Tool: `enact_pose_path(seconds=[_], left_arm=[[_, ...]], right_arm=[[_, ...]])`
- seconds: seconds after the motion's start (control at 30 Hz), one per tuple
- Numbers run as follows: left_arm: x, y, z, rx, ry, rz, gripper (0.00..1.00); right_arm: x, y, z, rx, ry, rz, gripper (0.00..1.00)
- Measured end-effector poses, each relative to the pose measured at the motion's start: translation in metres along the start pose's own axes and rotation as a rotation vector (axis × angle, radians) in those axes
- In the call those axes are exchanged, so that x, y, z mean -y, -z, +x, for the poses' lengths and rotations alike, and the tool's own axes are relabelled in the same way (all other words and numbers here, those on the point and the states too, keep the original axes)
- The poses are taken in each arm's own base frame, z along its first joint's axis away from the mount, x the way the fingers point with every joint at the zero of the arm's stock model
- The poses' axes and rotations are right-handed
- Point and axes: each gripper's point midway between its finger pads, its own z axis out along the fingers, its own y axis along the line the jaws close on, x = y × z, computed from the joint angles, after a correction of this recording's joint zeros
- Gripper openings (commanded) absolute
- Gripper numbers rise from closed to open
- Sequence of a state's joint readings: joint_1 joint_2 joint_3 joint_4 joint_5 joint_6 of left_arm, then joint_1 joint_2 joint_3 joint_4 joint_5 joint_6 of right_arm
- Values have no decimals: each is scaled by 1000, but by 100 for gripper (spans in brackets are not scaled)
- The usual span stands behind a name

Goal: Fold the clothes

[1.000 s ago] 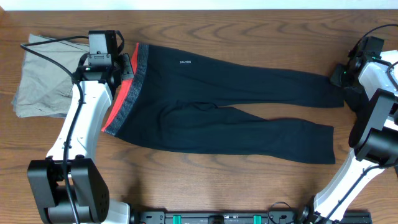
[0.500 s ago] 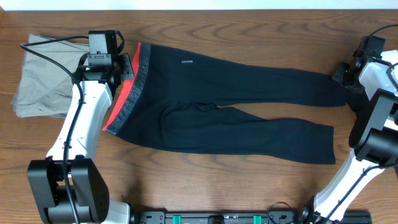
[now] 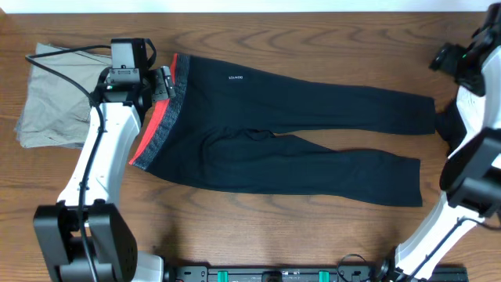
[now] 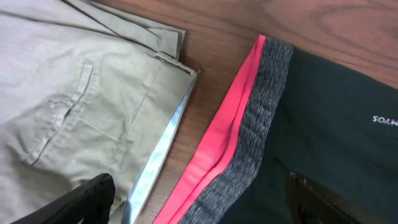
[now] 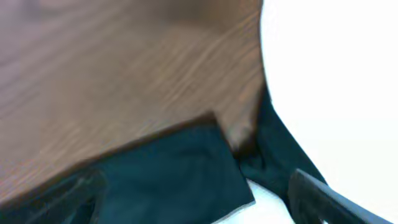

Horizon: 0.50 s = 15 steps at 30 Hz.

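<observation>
Right end effector (image 5: 196,198) risen, opened, matte black leggings (image 3: 313,133) flat, heathered waistband (image 3: 160,117)

One pair of leggings (image 3: 313,117) — one khaki trousers (image 3: 48,102).

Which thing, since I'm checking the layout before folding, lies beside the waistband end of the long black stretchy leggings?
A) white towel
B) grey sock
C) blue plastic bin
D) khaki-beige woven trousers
D: the khaki-beige woven trousers lie just past the red-and-grey waistband of the long black stretchy leggings, with a gap between them.
</observation>
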<state>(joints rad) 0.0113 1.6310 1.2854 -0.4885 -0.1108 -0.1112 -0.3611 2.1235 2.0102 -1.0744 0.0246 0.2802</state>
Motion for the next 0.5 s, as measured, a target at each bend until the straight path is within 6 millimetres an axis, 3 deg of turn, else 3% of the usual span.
enact_pose_path(seconds=[0.27,0.4,0.5], left_arm=[[-7,68,8,7,2,35,89],[-11,93,29,-54,11,50,89],[-14,100,49,-129,27,42,90]], right_arm=[[-12,127,2,139,-4,-103,98],[-33,170,35,126,59,-141,99],[-49,188,65,78,119,-160,99]])
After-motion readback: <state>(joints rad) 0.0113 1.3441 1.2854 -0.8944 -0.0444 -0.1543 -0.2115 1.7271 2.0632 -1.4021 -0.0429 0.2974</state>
